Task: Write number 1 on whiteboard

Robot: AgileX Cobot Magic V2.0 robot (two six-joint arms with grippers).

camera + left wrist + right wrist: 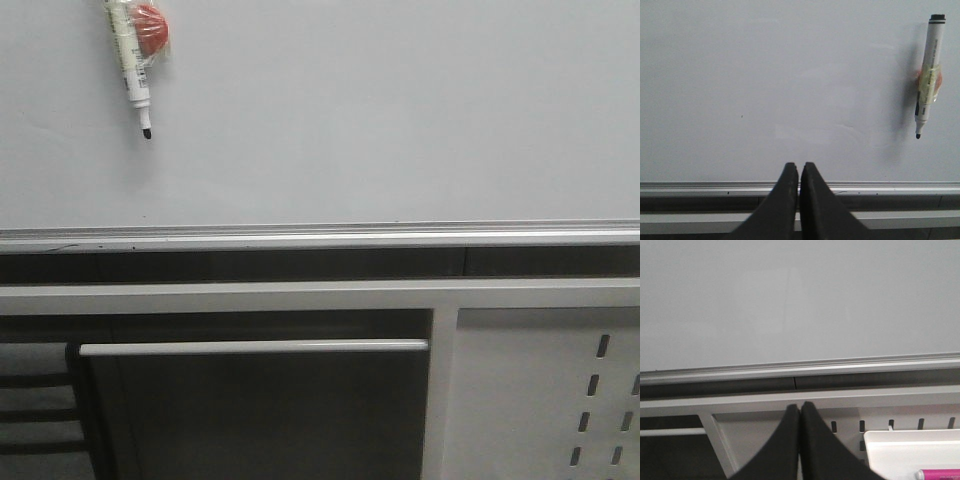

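Both tools clenched before a blank whiteboard (380, 120)

Left tool (799, 170) and right tool (800, 409) point at the board, fingers pressed together, grasping nothing. No stroke shows; a white marker (130, 60) hangs at its upper left.

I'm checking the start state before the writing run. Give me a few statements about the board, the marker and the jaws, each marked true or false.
1. The whiteboard already shows a black number 1. False: no stroke is visible.
2. A white marker hangs on the board, tip down. True.
3. The left gripper holds the marker. False: its jaws are shut on nothing.
4. The right gripper has its jaws shut. True.
5. A silver rail runs along the board's lower edge. True.
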